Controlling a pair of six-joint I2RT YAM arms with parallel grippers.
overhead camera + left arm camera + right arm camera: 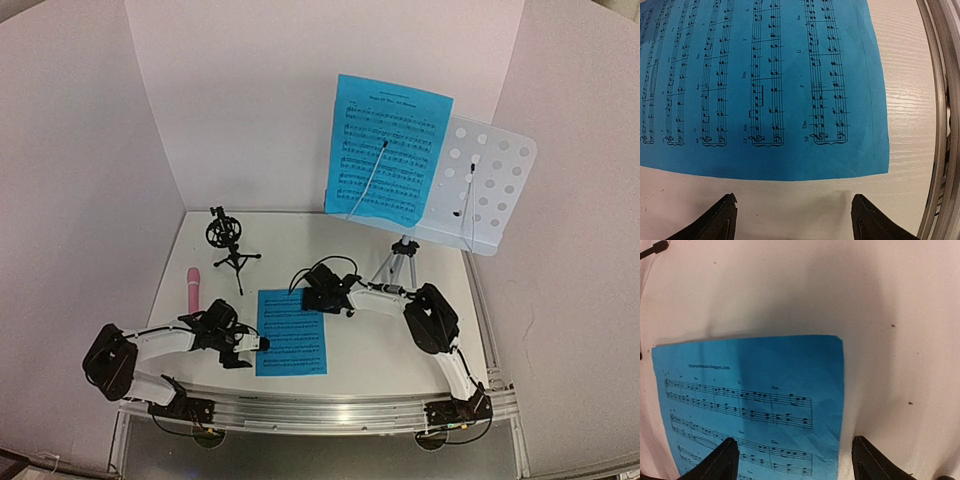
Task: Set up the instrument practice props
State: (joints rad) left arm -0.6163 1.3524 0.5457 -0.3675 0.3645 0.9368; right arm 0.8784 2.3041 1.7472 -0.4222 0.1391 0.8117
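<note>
**Sheet-music page [291, 331], loose: handling entry**

Page is lying flat on the table [380, 352], judged light, limp, prone to creasing and sliding; an edge or corner is offering the only hold. Left gripper [792, 220] is hovering just off the page's clef-side edge, jaws spread, empty. Right gripper [792, 460] is hanging over the page's title-end corner, one finger [722, 462] above paper, jaws spread, holding nothing.

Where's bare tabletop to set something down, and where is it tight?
Bare: the back strip between the small black tripod mic mount and the silver tripod legs of the pale-blue perforated music stand; also right of the flat blue sheet-music page. Crowded: the left side, around the pink stick microphone and that mount.
</note>
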